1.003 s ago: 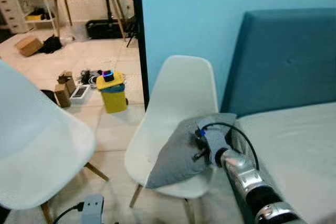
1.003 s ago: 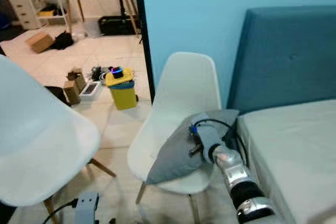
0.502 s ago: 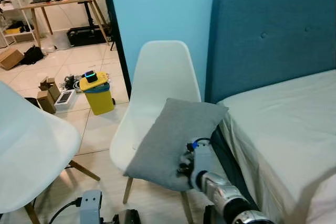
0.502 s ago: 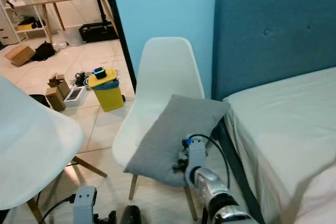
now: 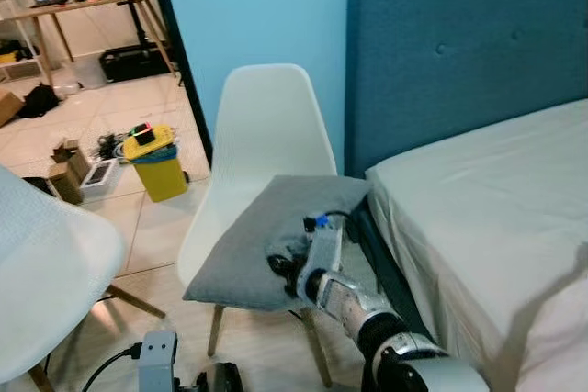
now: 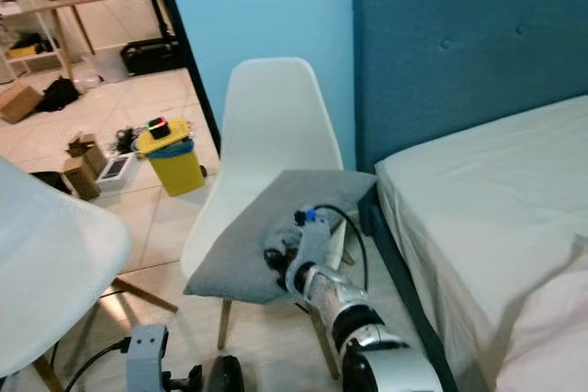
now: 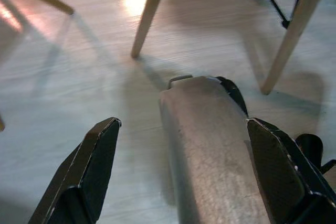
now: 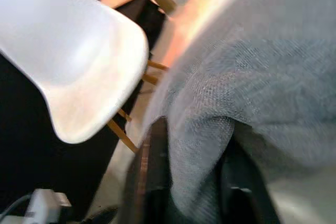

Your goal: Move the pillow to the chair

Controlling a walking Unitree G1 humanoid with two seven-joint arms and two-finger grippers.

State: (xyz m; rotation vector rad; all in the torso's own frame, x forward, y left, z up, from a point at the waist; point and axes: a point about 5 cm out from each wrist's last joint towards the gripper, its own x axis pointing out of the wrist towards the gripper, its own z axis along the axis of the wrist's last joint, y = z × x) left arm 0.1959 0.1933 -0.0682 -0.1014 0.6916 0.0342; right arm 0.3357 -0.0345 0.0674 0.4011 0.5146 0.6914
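A grey pillow [image 5: 248,240] lies flat across the seat of the white shell chair [image 5: 264,126] beside the bed. My right gripper [image 5: 287,263] is at the pillow's near edge, shut on a fold of the grey fabric [image 8: 210,129] that bunches between its black fingers [image 8: 149,182]. My left gripper [image 7: 184,182] hangs low over the pale floor near the chair's wooden legs [image 7: 149,11], its two black fingers spread open with nothing between them.
The bed [image 5: 478,218] with a teal headboard [image 5: 459,52] stands close on the right. A second white chair [image 5: 46,263] is at the near left. A yellow bin [image 5: 154,161], boxes and a desk [image 5: 83,2] lie beyond the doorway.
The view has swung left to right across the scene. The pillow has come down from leaning on the chair to lying flat on its seat, my right gripper still holding its edge.
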